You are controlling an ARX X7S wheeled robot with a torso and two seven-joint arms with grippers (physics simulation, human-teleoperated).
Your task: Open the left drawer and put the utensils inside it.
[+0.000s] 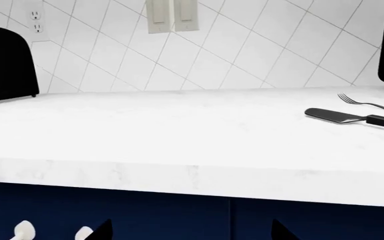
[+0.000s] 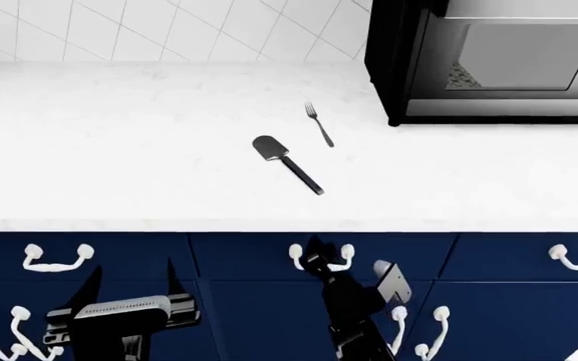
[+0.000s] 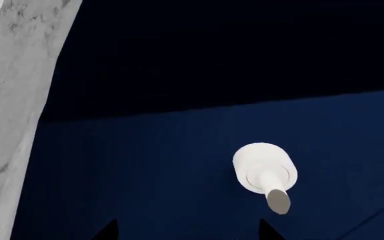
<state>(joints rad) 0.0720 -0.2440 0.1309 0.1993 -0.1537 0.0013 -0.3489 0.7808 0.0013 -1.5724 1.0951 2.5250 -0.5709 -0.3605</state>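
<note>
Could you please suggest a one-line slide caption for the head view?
Fork and spatula on the counter; right gripper at a closed drawer's handle.

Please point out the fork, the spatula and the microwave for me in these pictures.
fork (image 2: 319,124), head view, on the middle of its thin handle.
spatula (image 2: 268,147), head view, on its broad flat head.
microwave (image 2: 525,56), head view, on its door window.

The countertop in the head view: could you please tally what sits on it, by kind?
Forks: 1, the fork
Spatulas: 1, the black spatula
Microwaves: 1, the microwave
Total: 3
</note>
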